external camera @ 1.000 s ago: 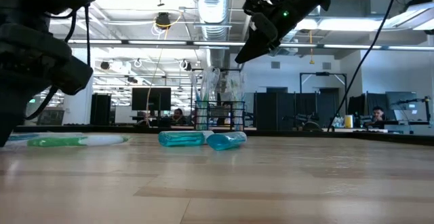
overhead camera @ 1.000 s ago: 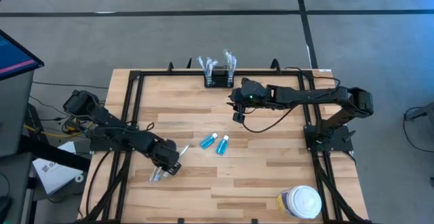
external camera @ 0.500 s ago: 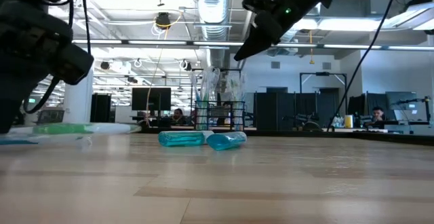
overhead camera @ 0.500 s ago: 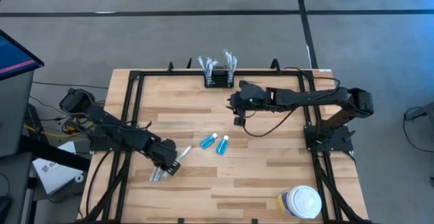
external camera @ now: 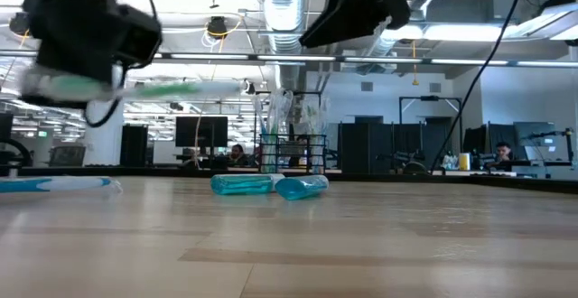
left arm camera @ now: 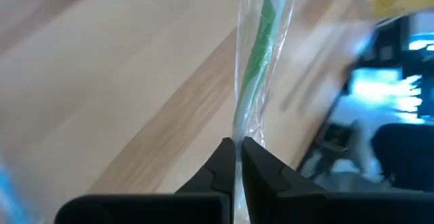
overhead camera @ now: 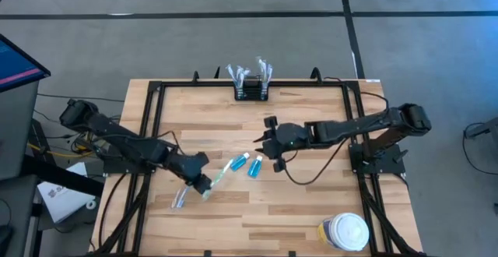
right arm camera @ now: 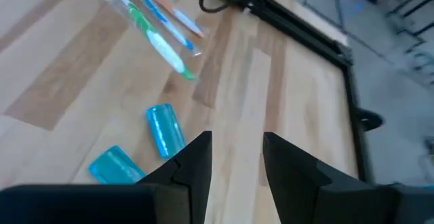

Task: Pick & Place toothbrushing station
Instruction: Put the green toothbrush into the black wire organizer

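Observation:
My left gripper (overhead camera: 201, 182) is shut on a green toothbrush in a clear wrapper (overhead camera: 221, 173), held above the table's near left part. A blue wrapped toothbrush (overhead camera: 179, 198) lies flat on the wood beside it. Two small blue bottles (overhead camera: 239, 162) (overhead camera: 254, 166) lie on their sides mid-table. My right gripper (overhead camera: 268, 145) hovers open just right of them, touching nothing. The toothbrushing station (overhead camera: 250, 92), a black holder with wrapped brushes sticking up, stands at the far edge. My left gripper pinches the wrapped green toothbrush by one end (left arm camera: 239, 134) between its two fingers. The fingers slant down from the table's left and stand at a steep angle to the brush, which sticks out ahead of them. The brush (external camera: 135, 88) hangs about level, clear of the table.
A round white-lidded jar (overhead camera: 343, 232) stands at the near right corner. Black frame rails (overhead camera: 152, 124) run along the table's left, far and right sides. Bare wood lies between the bottles and the holder.
My left gripper has risen and gone a little toward the right, lifting the green toothbrush clear of the table and tipping it level; the blue toothbrush has stayed on the wood. My right gripper has swung toward the near edge, over to the bottles, and rolled.

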Tool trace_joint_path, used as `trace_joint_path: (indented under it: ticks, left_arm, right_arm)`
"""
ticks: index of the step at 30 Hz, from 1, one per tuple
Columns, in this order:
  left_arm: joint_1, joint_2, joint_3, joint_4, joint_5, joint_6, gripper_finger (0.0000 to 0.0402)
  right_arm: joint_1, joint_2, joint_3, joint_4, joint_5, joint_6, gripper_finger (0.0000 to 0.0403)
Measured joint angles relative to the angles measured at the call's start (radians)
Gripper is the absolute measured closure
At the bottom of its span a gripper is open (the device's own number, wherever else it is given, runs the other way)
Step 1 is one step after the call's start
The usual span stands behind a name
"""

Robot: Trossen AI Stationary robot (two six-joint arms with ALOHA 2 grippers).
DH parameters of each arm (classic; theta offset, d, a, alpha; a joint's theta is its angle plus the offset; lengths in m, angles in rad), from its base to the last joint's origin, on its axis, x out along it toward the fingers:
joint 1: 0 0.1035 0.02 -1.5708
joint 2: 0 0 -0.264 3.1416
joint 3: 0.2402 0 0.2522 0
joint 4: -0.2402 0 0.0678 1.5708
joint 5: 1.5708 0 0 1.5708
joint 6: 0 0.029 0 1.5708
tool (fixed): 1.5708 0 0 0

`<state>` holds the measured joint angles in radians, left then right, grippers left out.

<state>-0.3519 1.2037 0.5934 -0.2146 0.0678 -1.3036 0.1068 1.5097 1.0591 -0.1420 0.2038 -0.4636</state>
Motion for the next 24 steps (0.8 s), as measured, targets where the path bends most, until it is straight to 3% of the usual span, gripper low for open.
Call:
trace_joint_path:
  ticks: [5, 17, 24]
  left_arm:
    - [0.089, -0.009, 0.000, 0.094, 0.041, 0.063, 0.0397]
    - [0.275, -0.004, 0.000, 0.323, 0.177, 0.121, 0.0396]
    - [0.336, -0.004, 0.000, 0.364, 0.229, 0.118, 0.0396]
  right_arm:
    - [0.053, 0.000, 0.000, 0.007, 0.085, -0.062, 0.0281]
    - [0.103, 0.000, 0.000, 0.026, 0.136, -0.120, 0.0281]
    - [0.120, 0.001, 0.000, 0.086, 0.155, -0.195, 0.0281]
